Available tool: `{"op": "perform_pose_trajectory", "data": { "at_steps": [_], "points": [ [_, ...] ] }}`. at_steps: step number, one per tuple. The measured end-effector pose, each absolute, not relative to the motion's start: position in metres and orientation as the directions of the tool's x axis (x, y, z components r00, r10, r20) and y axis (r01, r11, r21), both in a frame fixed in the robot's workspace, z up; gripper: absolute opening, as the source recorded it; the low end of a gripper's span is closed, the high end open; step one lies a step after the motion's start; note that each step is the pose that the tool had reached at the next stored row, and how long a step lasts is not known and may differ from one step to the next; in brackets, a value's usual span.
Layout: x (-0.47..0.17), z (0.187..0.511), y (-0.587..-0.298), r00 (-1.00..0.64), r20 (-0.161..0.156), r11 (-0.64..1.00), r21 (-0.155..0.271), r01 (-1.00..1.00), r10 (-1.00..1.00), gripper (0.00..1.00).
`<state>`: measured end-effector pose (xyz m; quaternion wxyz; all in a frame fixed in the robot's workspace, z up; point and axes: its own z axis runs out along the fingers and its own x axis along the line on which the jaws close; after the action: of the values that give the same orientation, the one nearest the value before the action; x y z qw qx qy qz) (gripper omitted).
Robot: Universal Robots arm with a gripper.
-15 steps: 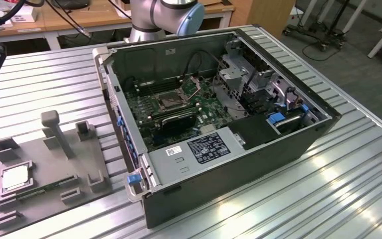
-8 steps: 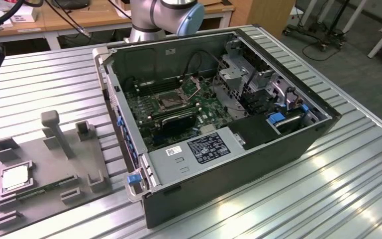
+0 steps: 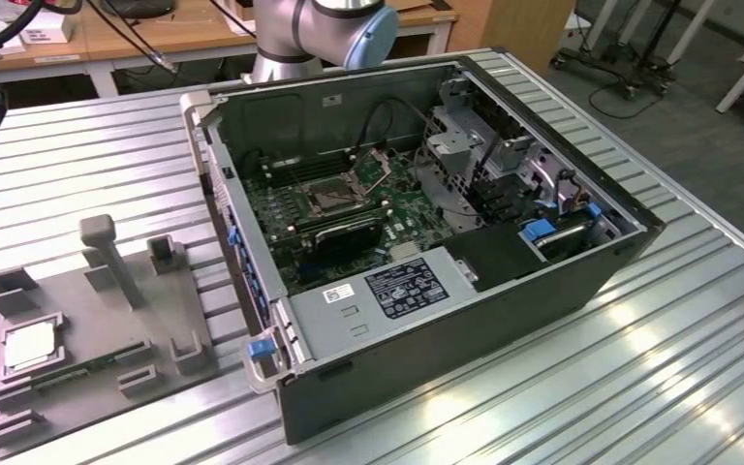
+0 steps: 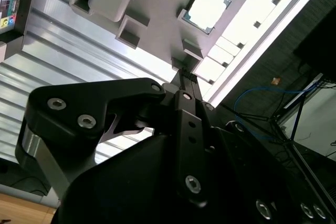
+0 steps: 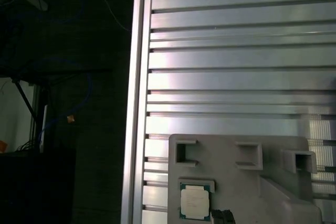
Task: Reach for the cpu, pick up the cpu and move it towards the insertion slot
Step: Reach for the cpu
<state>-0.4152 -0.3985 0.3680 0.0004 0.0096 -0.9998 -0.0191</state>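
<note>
Near edge of table [image 5: 236,51], claw [image 4: 184,80] hangs apart from cpu [image 4: 207,9] in grey tray [image 4: 157,3]; whether open, cannot tell.

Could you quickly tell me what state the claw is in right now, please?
Claw: cannot be told whether open or closed; the cpu lies in the grey tray, apart from it.

You see the cpu [image 5: 194,203] lying flat in a square recess of the grey tray [image 5: 236,182], which rests on the slatted metal table [image 5: 236,51] near its edge.
</note>
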Motion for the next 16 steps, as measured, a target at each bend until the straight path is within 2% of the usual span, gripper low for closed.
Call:
{"op": "perform_pose_trajectory", "data": {
  "at_steps": [16],
  "points": [
    [-0.4243, 0.3669, -0.3985, -1.0, 0.0, 0.999, 0.038, -0.019, -0.019, 0.1]
  ]
}}
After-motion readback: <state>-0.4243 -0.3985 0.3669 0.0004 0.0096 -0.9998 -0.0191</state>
